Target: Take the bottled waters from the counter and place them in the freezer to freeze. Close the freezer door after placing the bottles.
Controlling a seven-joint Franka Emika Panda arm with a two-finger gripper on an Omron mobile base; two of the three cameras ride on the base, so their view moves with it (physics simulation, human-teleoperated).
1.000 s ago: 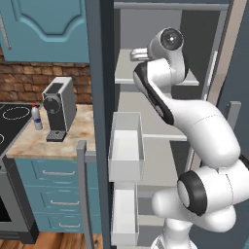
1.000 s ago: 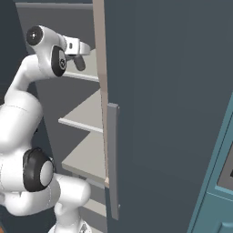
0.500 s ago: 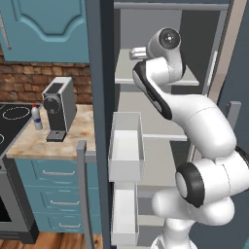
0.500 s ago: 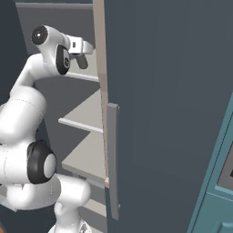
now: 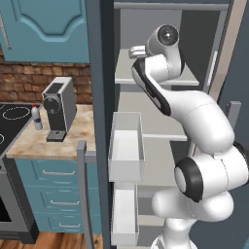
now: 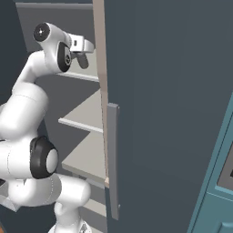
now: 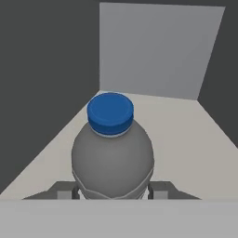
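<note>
The gripper [image 7: 113, 189] pinches a grey bottle [image 7: 112, 158] with a blue cap [image 7: 110, 113]. The two fingers [image 7: 62, 189] press on the lower body of the bottle, one on each side, and the cap points up, toward the hand camera. Under the bottle, beyond the fingers, lies a pale shelf [image 7: 186, 139]; I cannot tell if the bottle touches it.

In the left base view the arm reaches up into the open freezer, and the hand is at the level of the upper shelf [image 5: 160, 80]. In the right base view the gripper [image 6: 83, 58] is just beside the edge of the closed neighbouring door [image 6: 164, 104].

The freezer door [image 5: 99, 121] stands open, with white bins [image 5: 125, 148] on its inner face, below the fingers.

The second bottle [image 5: 36, 117], with a red cap, stands on the counter [image 5: 48, 143], well apart from the fingers, just beside the coffee machine [image 5: 59, 108] and near the stovetop [image 5: 12, 121].
</note>
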